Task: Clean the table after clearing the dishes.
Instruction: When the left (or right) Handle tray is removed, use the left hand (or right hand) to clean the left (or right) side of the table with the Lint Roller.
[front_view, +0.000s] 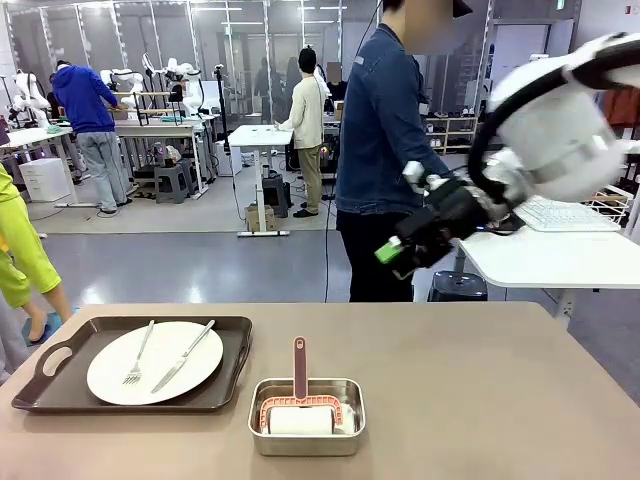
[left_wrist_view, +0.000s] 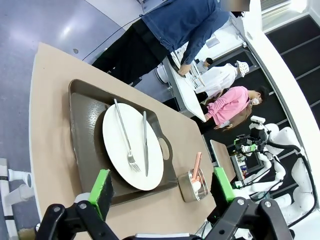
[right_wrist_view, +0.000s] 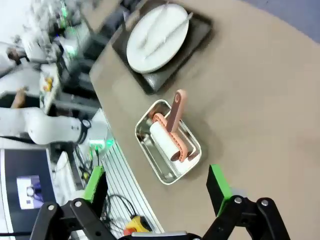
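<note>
Dishes (front_view: 155, 362) sat on a tray (front_view: 40, 385) at the near left of the table (front_view: 480, 400). Left gripper (left_wrist_view: 162, 186) and right gripper (front_view: 402, 255) were wide open, empty; a tilted lift might slide cutlery (front_view: 180, 358) off.

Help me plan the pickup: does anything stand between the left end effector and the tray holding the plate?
Nothing visible does. The open left end effector faces the tray with its plate, fork and knife. The steel pan with the roller sits apart, beyond the tray's handle.
</note>
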